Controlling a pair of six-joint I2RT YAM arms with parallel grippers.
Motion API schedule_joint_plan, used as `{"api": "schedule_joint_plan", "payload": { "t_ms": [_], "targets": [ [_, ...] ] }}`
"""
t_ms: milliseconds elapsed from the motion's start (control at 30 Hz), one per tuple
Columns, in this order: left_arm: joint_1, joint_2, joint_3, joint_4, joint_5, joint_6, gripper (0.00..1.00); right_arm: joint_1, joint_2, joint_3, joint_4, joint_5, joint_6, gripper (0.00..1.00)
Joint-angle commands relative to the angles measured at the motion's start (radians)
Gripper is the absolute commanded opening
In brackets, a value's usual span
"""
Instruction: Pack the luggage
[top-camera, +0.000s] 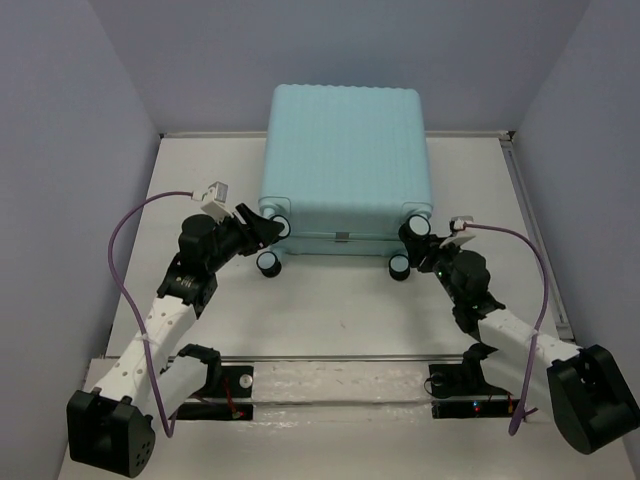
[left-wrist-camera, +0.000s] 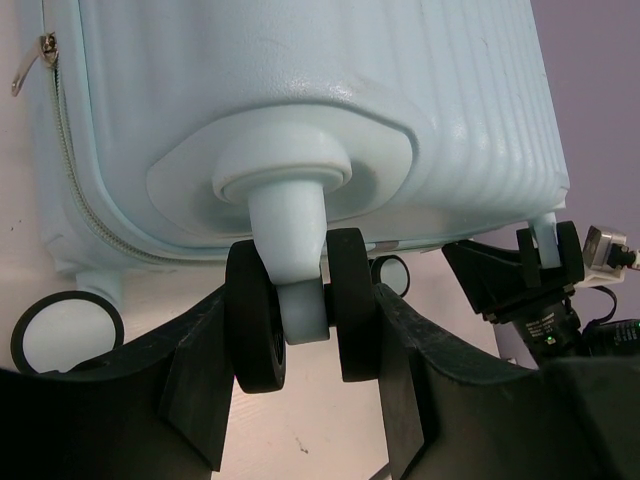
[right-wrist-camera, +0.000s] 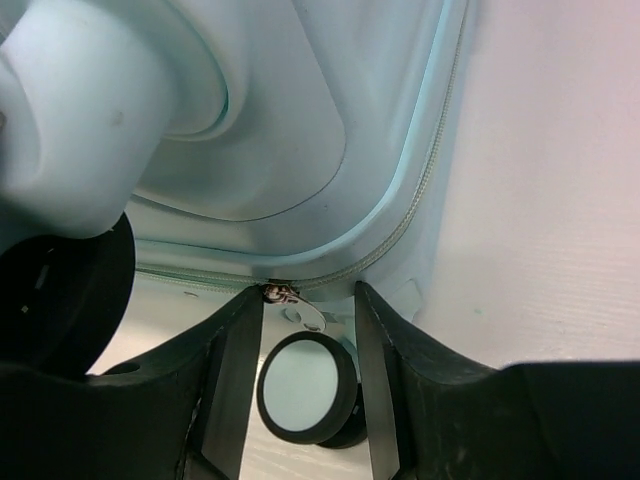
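left pincer (left-wrist-camera: 303, 310) clamped on a wheel (left-wrist-camera: 255, 320) of the closed luggage (top-camera: 345, 150), lying at the table's (top-camera: 330, 310) far edge, middle; right pincer (right-wrist-camera: 308, 295) part open, zip pull (right-wrist-camera: 295, 305) between its fingers.

Closed mint ribbed luggage (top-camera: 345, 160), flat on table (top-camera: 330, 320), wheels (top-camera: 269, 263) toward near edge

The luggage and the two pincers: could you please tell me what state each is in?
luggage, closed, lying flat.
left pincer, shut on the upper left wheel.
right pincer, open, straddling the zip pull.
zip pull, lying between the fingers, not clamped.
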Motion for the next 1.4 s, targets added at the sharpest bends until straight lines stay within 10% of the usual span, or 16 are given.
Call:
{"api": "schedule_joint_plan", "payload": {
  "t_ms": [0,767,1067,1367],
  "targets": [
    [0.004,-0.062,0.003,0.165,0.089,0.041,0.06,-0.008,0.063,0.089,0.145,-0.055,-0.026,0.45],
    [-0.002,-0.023,-0.02,0.257,0.15,-0.033,0.06,-0.008,0.172,0.045,0.338,-0.201,0.117,0.07],
    [-0.186,0.101,0.062,0.49,0.103,-0.191,0.06,0.552,0.524,0.143,0.672,0.215,0.136,0.07],
    [-0.209,0.1,0.131,0.45,0.071,-0.19,0.06,0.719,0.742,0.412,0.618,0.253,0.078,0.07]
  ]
}}
